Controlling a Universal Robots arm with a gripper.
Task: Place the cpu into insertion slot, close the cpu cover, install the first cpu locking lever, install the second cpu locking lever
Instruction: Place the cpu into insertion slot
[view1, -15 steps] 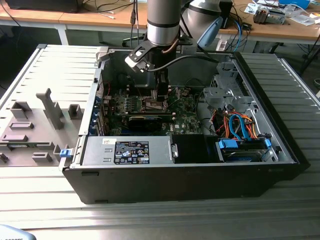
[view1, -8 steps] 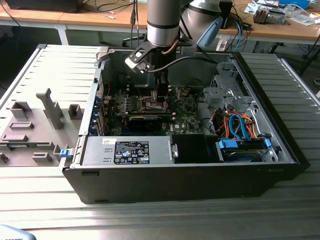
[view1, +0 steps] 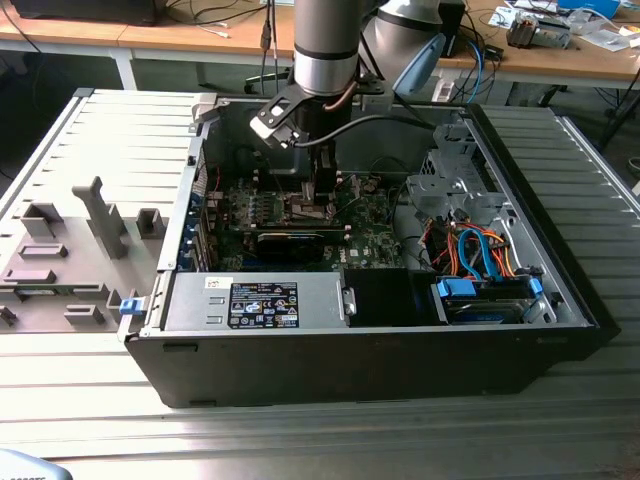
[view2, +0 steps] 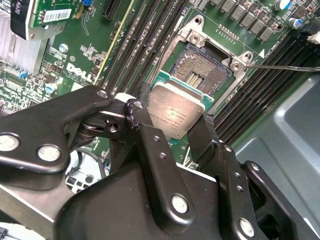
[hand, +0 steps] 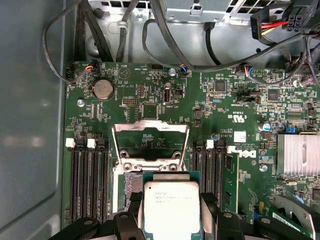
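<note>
My gripper (view2: 175, 107) is shut on the cpu (view2: 176, 114), a square chip with a silvery top, its black fingers (view2: 145, 125) pressing on two opposite edges. In the first wrist view the cpu (hand: 171, 207) hangs over the near part of the insertion slot (hand: 131, 184). The slot's brownish-gold contact field (view2: 200, 70) lies bare. The cpu cover (hand: 150, 131) is swung open and stands up on the far side of the slot. A thin wire lever (view2: 285, 67) sticks out beside the slot. In the exterior view the gripper (view1: 318, 195) reaches down into the open computer case.
Rows of black memory slots (hand: 90, 180) flank the socket on both sides. A finned heatsink (hand: 297, 155) and a long black card (view1: 290, 243) sit on the board. Cables (hand: 165, 30) hang along the case wall. Drive bays (view1: 485, 295) and the power supply (view1: 255, 300) fill the case's front.
</note>
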